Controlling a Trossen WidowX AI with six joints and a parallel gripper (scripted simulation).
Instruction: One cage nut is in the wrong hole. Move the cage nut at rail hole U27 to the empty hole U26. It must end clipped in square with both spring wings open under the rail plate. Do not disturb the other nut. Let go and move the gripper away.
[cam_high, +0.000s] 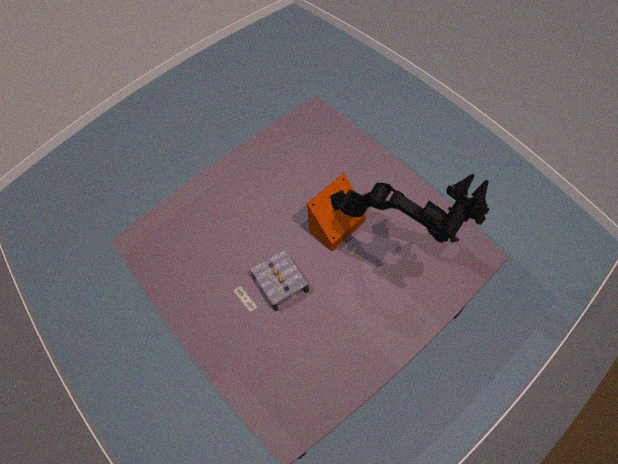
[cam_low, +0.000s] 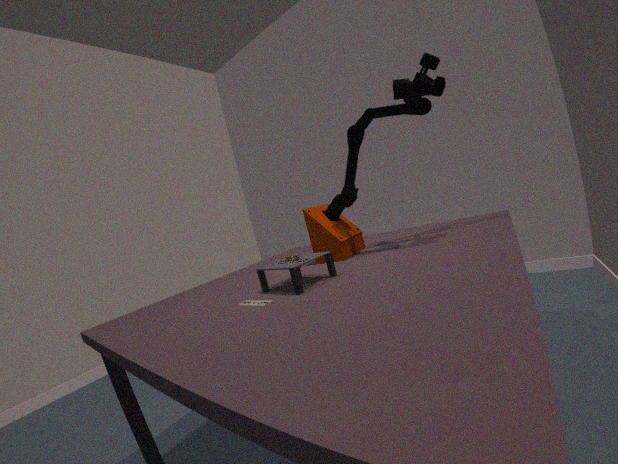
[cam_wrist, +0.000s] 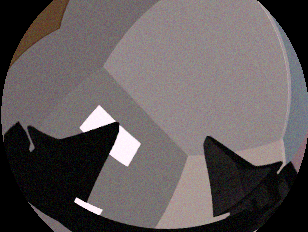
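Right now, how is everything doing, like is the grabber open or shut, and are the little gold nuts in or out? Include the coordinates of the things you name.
Gripper (cam_high: 478, 180) (cam_wrist: 162, 131): open, raised high, away from the rail plate.
Rail plate (cam_high: 274, 292) (cam_low: 280, 265): standing on its legs on the table (cam_high: 210, 210) (cam_low: 400, 340).
Gold cage nuts (cam_high: 281, 280) (cam_low: 296, 258): two, near the plate's middle; too small to tell if clipped in.
Paper label (cam_high: 245, 298) (cam_low: 255, 303): lying flat beside the plate.

1 black arm (cam_high: 415, 207) (cam_low: 352, 160) rises from its base, reaching toward 2 o'clock in the exterior view; its gripper (cam_high: 480, 181) (cam_wrist: 162, 131) stands open, 2 fingers apart.
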